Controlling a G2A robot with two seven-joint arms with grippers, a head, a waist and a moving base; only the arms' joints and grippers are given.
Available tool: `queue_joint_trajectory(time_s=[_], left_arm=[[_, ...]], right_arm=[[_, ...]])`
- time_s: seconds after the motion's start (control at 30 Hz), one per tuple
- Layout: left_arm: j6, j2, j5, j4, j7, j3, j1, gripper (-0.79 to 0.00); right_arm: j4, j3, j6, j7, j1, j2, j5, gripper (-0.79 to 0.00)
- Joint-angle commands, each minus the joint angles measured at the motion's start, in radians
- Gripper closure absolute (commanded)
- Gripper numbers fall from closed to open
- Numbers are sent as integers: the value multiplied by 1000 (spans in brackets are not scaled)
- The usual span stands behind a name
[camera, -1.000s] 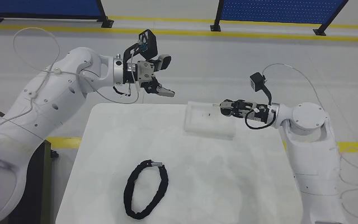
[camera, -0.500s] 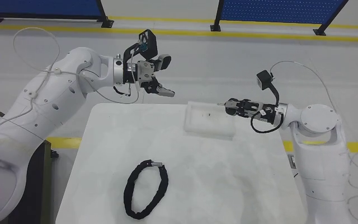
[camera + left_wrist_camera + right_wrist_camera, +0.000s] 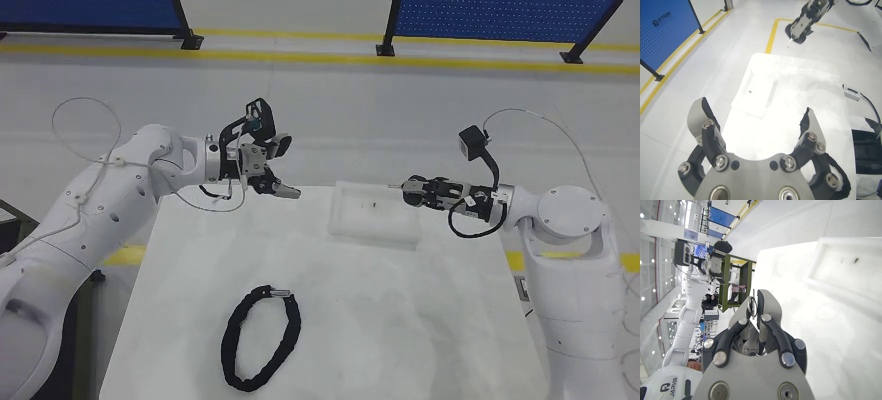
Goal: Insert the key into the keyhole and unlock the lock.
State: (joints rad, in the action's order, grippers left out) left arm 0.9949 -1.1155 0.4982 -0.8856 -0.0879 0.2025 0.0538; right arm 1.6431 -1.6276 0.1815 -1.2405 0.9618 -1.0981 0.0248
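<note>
A black cable lock lies coiled on the white table near its front left, its metal end pointing to the right. My right gripper hovers over the far right end of a white tray, shut on the key; the key's ring sits clamped between the pads. My left gripper hangs open and empty above the table's back left edge, its fingers spread wide. From there the right gripper and key show far off.
The shallow white tray sits at the back middle of the table, with a small dark speck in it. A small grey box with a cable lies on the floor beside the table.
The right gripper drew back from the tray with the key, then held still. The left gripper came down and nearer to the table's back left edge.
</note>
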Motion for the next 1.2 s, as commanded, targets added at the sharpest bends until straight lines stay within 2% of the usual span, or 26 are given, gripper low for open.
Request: queue_joint_trajectory(time_s=[0.0,0.17,0.3,0.4,0.53,0.67,0.77,1.17], left_arm=[[17,2,13,5,13,3,34,-785],[17,18,46,-24,20,-12,83,-785],[17,43,79,-102,1,-32,117,-785],[17,71,133,-141,-59,-32,153,-785],[17,98,100,-196,-138,-32,179,-785],[17,116,10,-235,-317,-32,212,-785],[17,122,-103,-239,-456,-32,213,-785],[17,122,-103,-239,-456,-32,213,-785]], right_arm=[[0,0,0,0,0,0,0,0],[0,0,0,0,0,0,0,0],[0,0,0,0,0,0,0,0],[0,0,0,0,0,0,0,0],[0,0,0,0,0,0,0,0],[0,0,0,0,0,0,0,0],[0,0,0,0,0,0,0,0],[0,0,0,0,0,0,0,0]])
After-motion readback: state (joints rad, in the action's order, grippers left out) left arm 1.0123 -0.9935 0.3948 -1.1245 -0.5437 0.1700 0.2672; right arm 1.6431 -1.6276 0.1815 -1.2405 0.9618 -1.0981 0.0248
